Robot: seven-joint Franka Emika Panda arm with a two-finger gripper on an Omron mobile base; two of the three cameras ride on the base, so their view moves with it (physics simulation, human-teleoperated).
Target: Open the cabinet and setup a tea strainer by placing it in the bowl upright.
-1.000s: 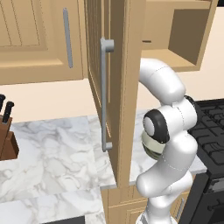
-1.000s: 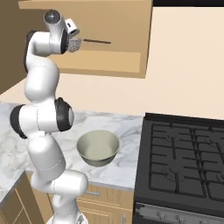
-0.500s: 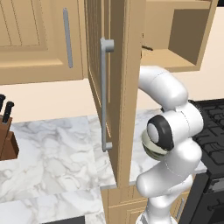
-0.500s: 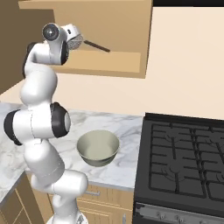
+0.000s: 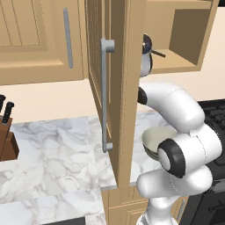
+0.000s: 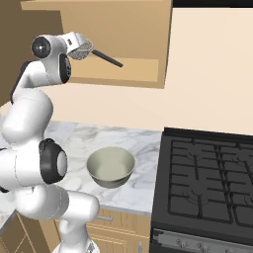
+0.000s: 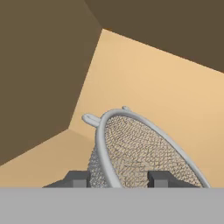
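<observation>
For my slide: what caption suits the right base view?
End effector holding the strainer by the open cabinet, above the bowl.

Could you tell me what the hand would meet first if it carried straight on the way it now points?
Apart from the strainer it grips, the hand would probably meet the cabinet's tan inner wall first, going by the hand view. How far off that wall is, I cannot tell.

We see a light tan cabinet point(image 5: 115, 66), a grey mesh tea strainer point(image 7: 135, 153), a cream-grey bowl point(image 6: 111, 166), a white-grey marbled counter point(image 5: 57, 154).
</observation>
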